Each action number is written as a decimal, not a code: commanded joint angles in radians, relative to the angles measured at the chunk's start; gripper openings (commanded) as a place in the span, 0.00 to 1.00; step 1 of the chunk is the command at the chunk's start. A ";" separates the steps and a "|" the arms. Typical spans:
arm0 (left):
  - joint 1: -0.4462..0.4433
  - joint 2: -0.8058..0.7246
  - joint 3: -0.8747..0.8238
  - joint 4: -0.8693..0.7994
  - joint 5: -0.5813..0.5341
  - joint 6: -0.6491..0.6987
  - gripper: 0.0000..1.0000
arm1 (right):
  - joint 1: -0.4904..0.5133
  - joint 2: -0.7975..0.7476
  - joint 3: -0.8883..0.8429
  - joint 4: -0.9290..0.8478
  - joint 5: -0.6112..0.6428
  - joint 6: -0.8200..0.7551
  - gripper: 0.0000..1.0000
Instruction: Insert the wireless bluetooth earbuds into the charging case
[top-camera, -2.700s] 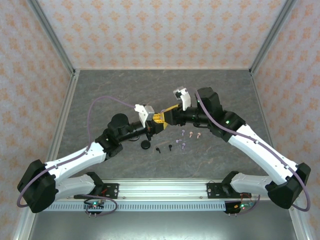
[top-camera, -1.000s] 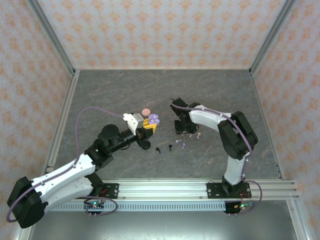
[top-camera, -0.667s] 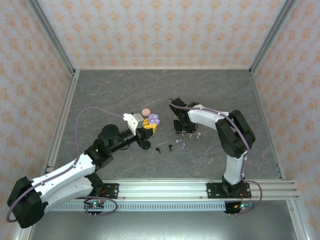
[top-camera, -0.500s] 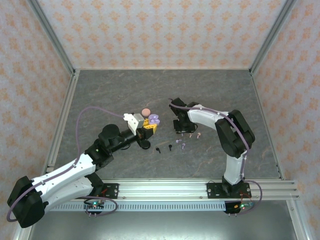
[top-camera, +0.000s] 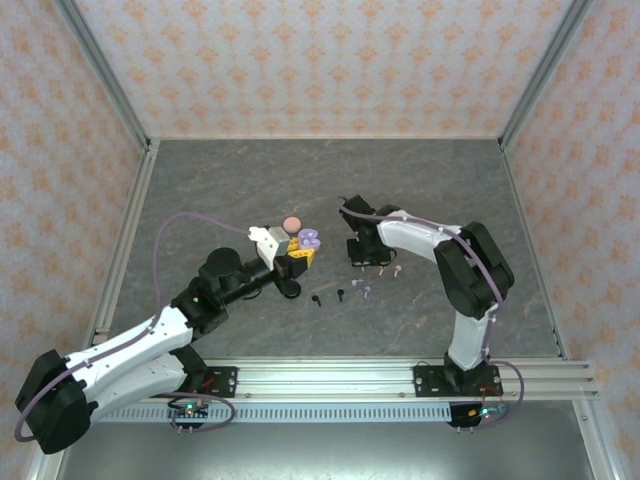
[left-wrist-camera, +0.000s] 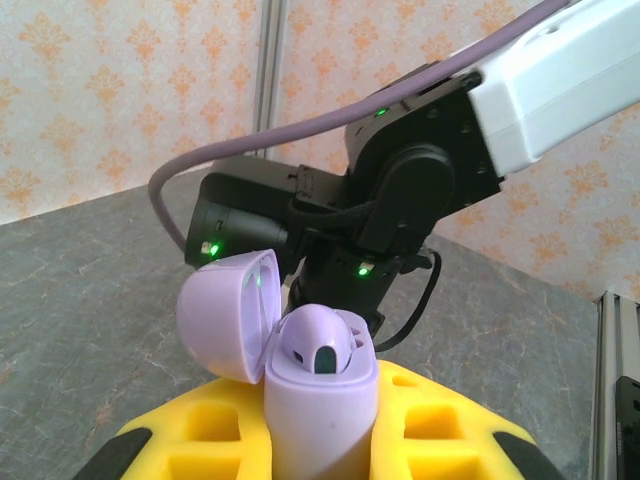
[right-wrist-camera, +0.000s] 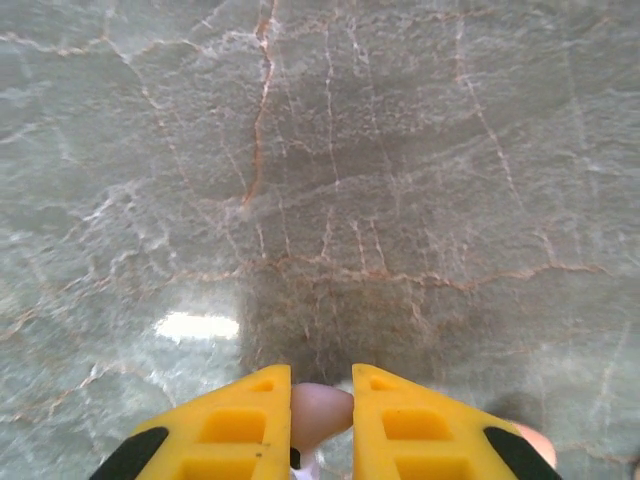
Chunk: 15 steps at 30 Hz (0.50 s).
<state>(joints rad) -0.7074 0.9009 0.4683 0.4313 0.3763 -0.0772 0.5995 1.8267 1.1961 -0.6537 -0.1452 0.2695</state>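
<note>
**Earbud (right-wrist-camera: 320, 415) clamped in right tool (right-wrist-camera: 321, 388); open case (left-wrist-camera: 320, 400) is up and to its left**

Counter (top-camera: 250, 180): both arms reach toward the middle, with the tools near each other but apart.

Left tool (top-camera: 300, 249) is closed on the lilac case and holds it clear of the counter. The lid (left-wrist-camera: 225, 315) is swung open to one side. The mouth faces out along the fingers, roughly toward the right arm. One socket holds a lilac earbud in the left wrist view; can't tell if the other is free.

Right tool points straight down at the counter, jaws together on a lilac earbud. Can't tell whether the tips touch the surface.

The pink case (top-camera: 291, 222) lies on the counter just behind the left tool, and the black case (top-camera: 290, 289) lies just in front of it.

Loose on the counter:
- lilac buds (top-camera: 363, 289) and black buds (top-camera: 317, 299), between the arms on the near side
- two pink buds (right-wrist-camera: 530, 440), just beside the right tool

Key relation: the case lies left of the right tool, slightly farther from the bases, and higher. My read is that the right arm is the mover: lift, traverse left, then tilt to line up with the case mouth.

The stem is hidden under the fingers, so the earbud's long axis can't be read. It will probably need checking before insertion.

Colour flag: the earbud and the held case are both lilac, so they match.
</note>
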 joint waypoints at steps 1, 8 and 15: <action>-0.006 0.015 0.027 0.053 -0.009 0.016 0.00 | -0.002 -0.159 -0.019 0.021 0.020 0.023 0.17; -0.007 0.077 0.050 0.119 0.001 0.011 0.00 | -0.010 -0.462 -0.026 0.043 -0.016 0.068 0.17; -0.006 0.159 0.095 0.179 0.025 0.021 0.00 | -0.006 -0.688 -0.034 0.172 -0.104 0.161 0.17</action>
<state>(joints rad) -0.7074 1.0389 0.5129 0.5190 0.3809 -0.0772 0.5926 1.1900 1.1725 -0.5560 -0.1997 0.3641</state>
